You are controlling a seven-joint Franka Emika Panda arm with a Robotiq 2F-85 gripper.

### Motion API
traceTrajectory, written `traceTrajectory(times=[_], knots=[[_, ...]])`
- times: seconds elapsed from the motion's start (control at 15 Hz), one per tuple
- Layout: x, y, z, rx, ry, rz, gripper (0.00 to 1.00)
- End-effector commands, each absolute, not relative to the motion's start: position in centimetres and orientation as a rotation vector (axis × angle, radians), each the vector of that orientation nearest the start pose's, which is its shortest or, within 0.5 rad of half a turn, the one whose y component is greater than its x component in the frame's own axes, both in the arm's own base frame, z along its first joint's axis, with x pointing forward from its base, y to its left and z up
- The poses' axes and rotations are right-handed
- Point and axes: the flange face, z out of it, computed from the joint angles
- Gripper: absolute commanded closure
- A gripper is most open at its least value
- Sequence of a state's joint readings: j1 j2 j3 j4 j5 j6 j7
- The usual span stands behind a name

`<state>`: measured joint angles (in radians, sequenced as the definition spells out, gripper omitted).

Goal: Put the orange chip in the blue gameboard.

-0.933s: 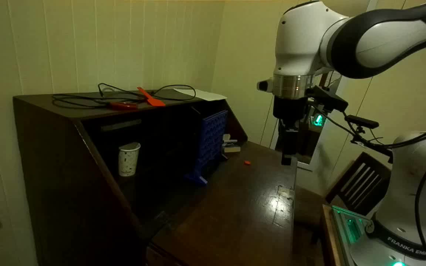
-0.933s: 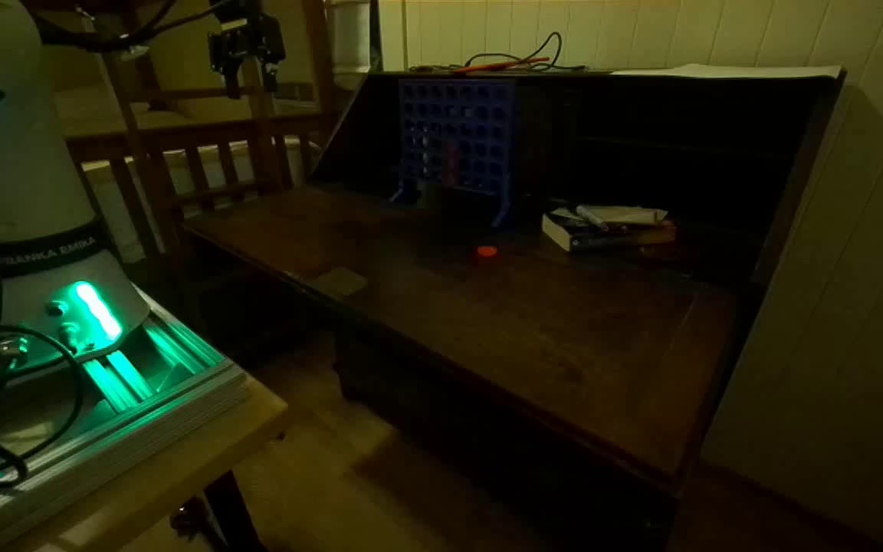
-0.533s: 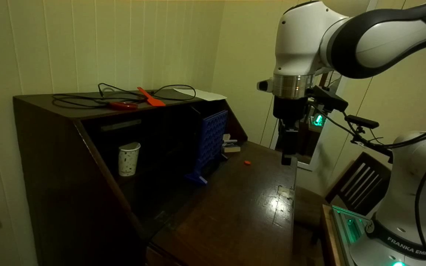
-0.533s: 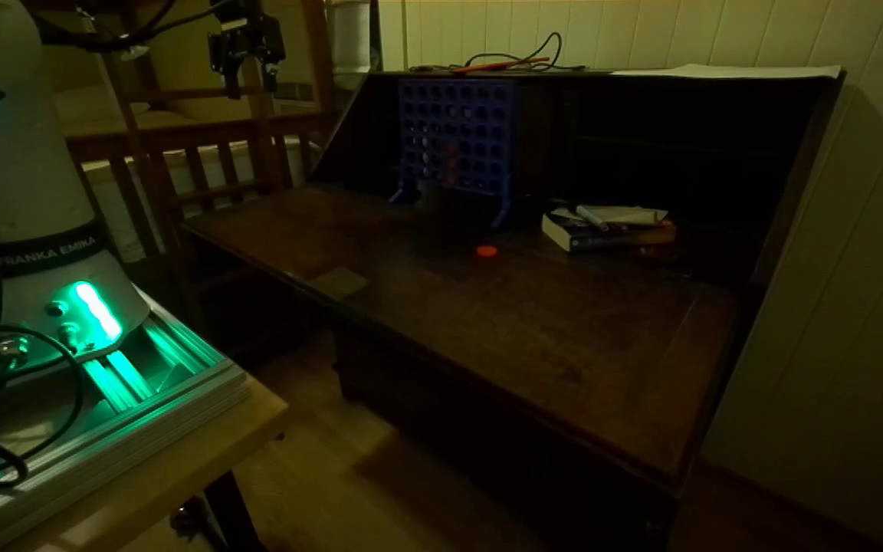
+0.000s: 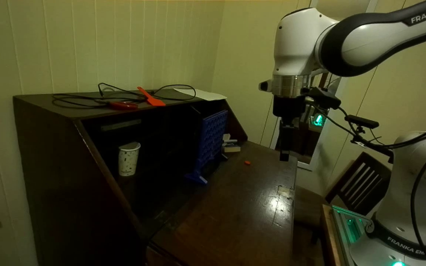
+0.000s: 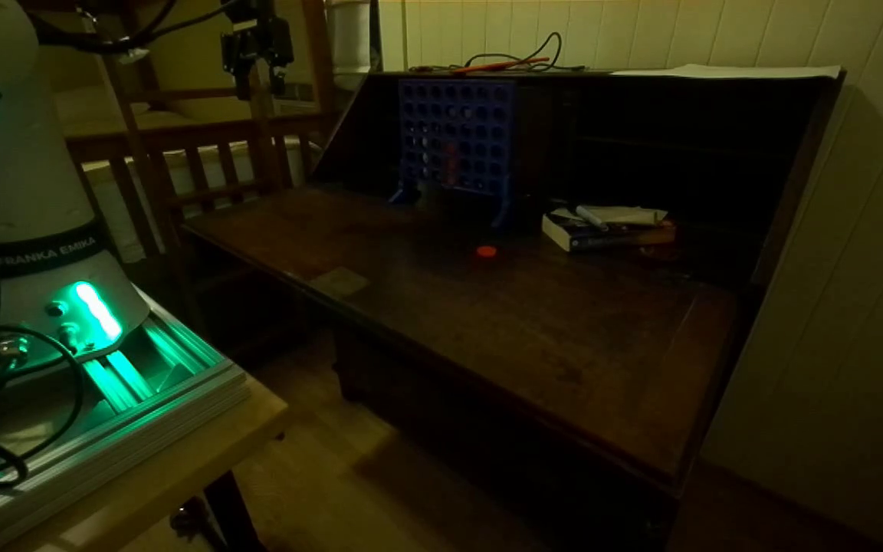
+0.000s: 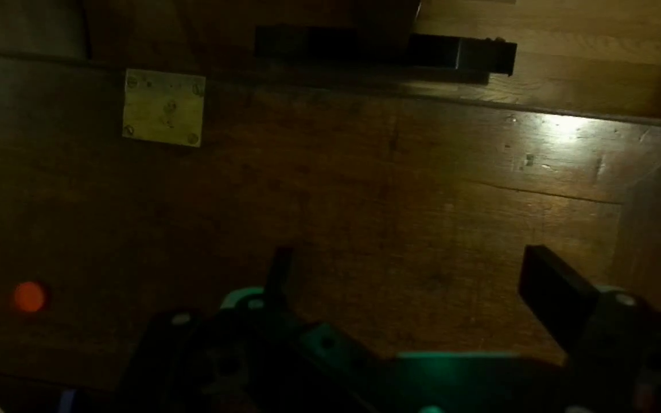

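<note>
The orange chip (image 5: pixel 247 163) lies flat on the dark wooden desk, and it also shows in an exterior view (image 6: pixel 486 251). In the wrist view the chip (image 7: pixel 30 297) is at the far left, well outside the jaws. The blue gameboard (image 5: pixel 212 136) stands upright on its feet in the cabinet opening, behind the chip. In an exterior view its face of holes shows (image 6: pixel 508 130), with reddish spots in one column. My gripper (image 7: pixel 409 255) is open and empty, pointing down above the desk. It is also seen in both exterior views (image 5: pixel 284 157) (image 6: pixel 260 86), apart from chip and board.
A book with papers (image 6: pixel 610 230) lies beside the board. A white cup (image 5: pixel 128 160) stands inside the cabinet (image 5: pixel 50 166). Cables and an orange-red tool (image 5: pixel 154 100) lie on top. A brass plate (image 7: pixel 164 107) sits near the desk's front edge. A chair (image 5: pixel 364 184) stands beyond.
My arm has shifted slightly, bringing the gripper a little toward the desk and the chip's side. The gripper stays open. The chip and the board have not moved.
</note>
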<state>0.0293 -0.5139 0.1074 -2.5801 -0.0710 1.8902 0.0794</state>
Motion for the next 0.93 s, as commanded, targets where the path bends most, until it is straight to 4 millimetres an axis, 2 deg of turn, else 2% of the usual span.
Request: traceTrajectory(times=[0.0,0.27,0.4,0.67,0.87], knots=[[35.5,-1.5,40.8,-3.195,0.148,0.243,0.0],[35.3,-8.6,39.8,-3.138,0.352,0.112,0.0],[35.3,-11.5,39.3,-3.133,0.421,0.034,0.0],[35.6,-16.5,38.3,-3.147,0.536,-0.059,0.0],[35.7,-19.4,37.2,-3.149,0.624,-0.102,0.0]])
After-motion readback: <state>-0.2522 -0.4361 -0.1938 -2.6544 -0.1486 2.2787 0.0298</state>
